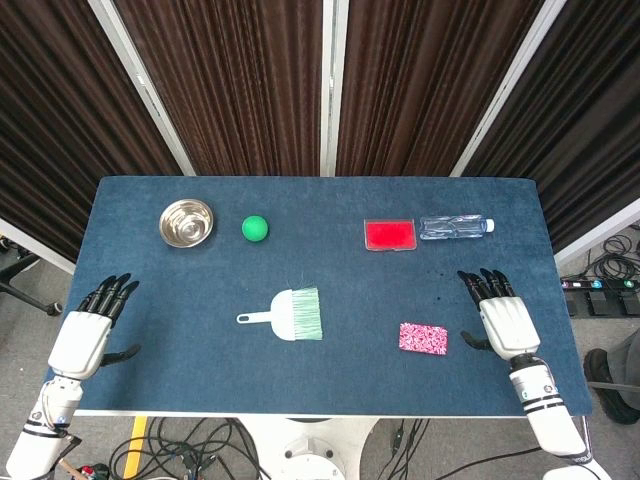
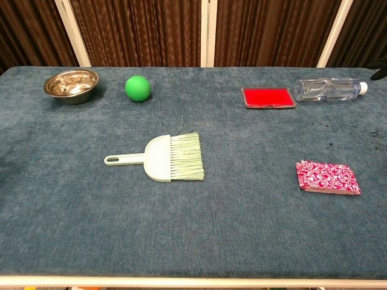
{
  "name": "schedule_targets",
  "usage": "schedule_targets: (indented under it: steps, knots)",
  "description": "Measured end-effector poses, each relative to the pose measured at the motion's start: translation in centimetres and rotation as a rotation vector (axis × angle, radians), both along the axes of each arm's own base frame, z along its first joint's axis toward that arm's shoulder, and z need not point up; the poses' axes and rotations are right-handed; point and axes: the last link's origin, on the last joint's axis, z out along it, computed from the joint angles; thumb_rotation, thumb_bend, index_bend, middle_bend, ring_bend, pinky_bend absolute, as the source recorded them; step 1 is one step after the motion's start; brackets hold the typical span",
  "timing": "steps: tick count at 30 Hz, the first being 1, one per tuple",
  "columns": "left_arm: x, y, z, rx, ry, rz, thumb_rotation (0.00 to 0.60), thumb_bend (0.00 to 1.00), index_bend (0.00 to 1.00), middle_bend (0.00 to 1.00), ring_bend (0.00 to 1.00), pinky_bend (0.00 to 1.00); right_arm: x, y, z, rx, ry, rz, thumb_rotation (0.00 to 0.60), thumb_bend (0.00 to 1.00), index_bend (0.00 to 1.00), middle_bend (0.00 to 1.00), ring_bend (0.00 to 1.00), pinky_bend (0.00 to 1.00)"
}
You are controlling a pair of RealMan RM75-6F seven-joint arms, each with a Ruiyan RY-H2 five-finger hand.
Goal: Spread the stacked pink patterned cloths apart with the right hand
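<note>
The pink patterned cloths (image 1: 423,338) lie stacked near the table's (image 1: 180,370) front right corner, untouched. Just beside them, toward the right edge, the right hand (image 1: 505,323) hovers empty with fingers spread. The left hand (image 1: 82,340) at the front left edge is likewise empty and spread.

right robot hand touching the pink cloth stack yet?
Apart. The head view shows bare blue table between the right robot hand and the pink cloth stack, which lies to the hand's left.

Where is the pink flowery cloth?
The pink cloths lie stacked on the table's right side in the head view, just left of the right hand, below the red tray.
</note>
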Motion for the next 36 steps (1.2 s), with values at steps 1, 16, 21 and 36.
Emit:
schedule_targets:
  steps: [1,16,21,36]
  knots:
    - [0.0,0.0,0.0,0.0,-0.003,-0.004,0.6,0.0,0.08,0.04,0.03,0.23,0.0,0.0,-0.1,0.006,0.006,-0.002,0.6,0.1,0.0,0.14,0.0,0.0]
    - [0.0,0.2,-0.7,-0.016,-0.022,-0.011,0.6,0.0,0.08,0.04,0.03,0.23,0.0,1.0,-4.1,0.158,0.113,-0.029,0.6,0.1,0.0,0.21,0.0,0.0]
    - [-0.2,0.1,-0.7,-0.015,-0.026,-0.011,0.6,0.0,0.08,0.04,0.03,0.23,0.4,1.1,-5.5,0.179,0.117,-0.017,0.6,0.11,0.0,0.22,0.0,0.0]
    - [-0.9,-0.2,-0.1,-0.009,-0.04,-0.005,0.6,0.0,0.08,0.04,0.03,0.23,0.9,1.1,-8.7,0.2,0.148,0.017,0.6,0.11,0.0,0.24,0.0,0.0]
